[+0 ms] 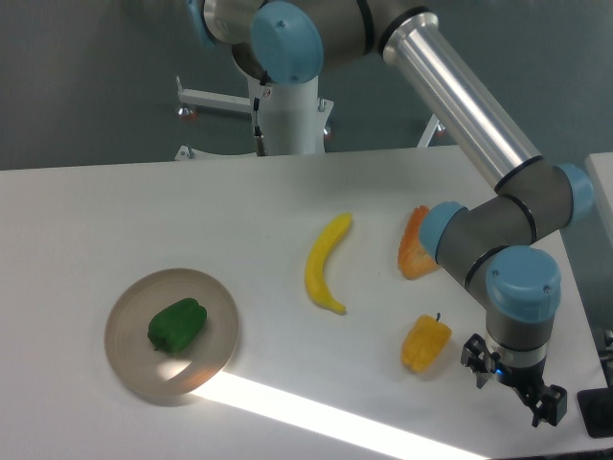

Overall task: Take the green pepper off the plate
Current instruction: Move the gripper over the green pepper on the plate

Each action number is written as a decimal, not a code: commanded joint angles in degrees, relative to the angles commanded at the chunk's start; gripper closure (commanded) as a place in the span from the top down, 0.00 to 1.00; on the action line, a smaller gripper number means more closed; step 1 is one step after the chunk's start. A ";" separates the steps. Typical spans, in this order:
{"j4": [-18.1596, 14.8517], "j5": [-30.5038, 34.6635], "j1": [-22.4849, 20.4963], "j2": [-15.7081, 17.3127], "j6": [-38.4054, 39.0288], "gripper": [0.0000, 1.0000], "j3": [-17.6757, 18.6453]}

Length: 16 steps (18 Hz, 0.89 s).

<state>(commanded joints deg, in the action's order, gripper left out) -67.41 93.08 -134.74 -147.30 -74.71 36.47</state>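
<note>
The green pepper lies on the beige plate at the front left of the white table. It is glossy, dark green and lumpy. My gripper hangs at the front right of the table, far to the right of the plate, just right of a yellow-orange pepper. Its two dark fingers point down, apart, with nothing between them.
A yellow banana lies in the middle of the table. An orange pepper piece lies partly behind my arm's wrist. The yellow-orange pepper sits close to the left of my gripper. The table's right edge is near the gripper.
</note>
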 joint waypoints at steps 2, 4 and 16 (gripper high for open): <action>0.09 0.00 0.09 -0.09 0.52 1.00 -0.18; 0.18 -0.35 0.26 0.17 0.97 1.00 -0.26; -0.79 -4.81 5.27 12.11 14.13 1.00 14.04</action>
<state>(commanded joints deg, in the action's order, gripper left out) -68.20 88.26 -129.47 -135.19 -60.58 50.52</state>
